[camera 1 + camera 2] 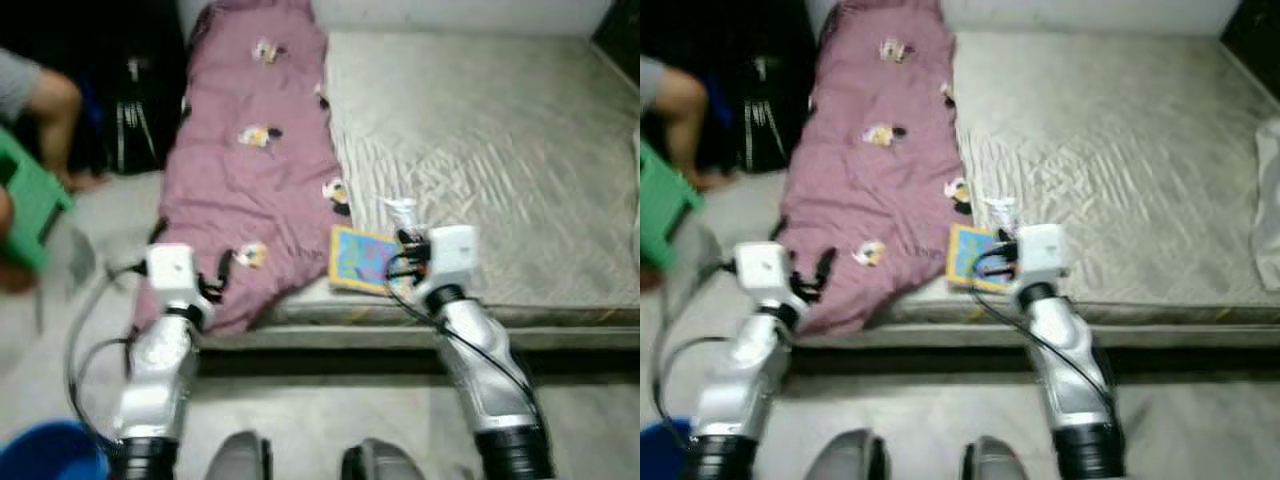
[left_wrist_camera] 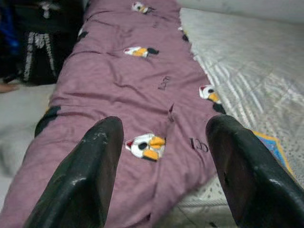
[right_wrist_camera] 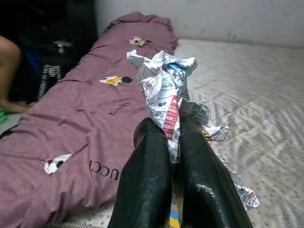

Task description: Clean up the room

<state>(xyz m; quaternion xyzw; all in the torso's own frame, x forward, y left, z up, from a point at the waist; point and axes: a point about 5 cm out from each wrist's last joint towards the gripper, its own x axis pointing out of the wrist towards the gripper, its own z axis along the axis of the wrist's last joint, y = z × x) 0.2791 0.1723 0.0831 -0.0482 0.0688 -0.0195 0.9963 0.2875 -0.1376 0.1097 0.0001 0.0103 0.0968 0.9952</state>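
Right gripper (image 3: 173,142) pinches crumpled paper (image 3: 166,90) at frame centre, above mattress (image 1: 500,150) edge. Left gripper (image 2: 164,142) spread wide, empty, over purple blanket (image 1: 250,180) lower left.

One mattress (image 1: 500,150) is seen across the upper right of the frame, and one purple blanket (image 1: 250,160) left of centre, with five cartoon patches counted on it. One colourful booklet (image 1: 360,260) is seen at centre, one crumpled paper (image 3: 166,90), one green stool (image 1: 25,205) at the left edge, one blue bucket (image 1: 45,452) at lower left, and two grippers.
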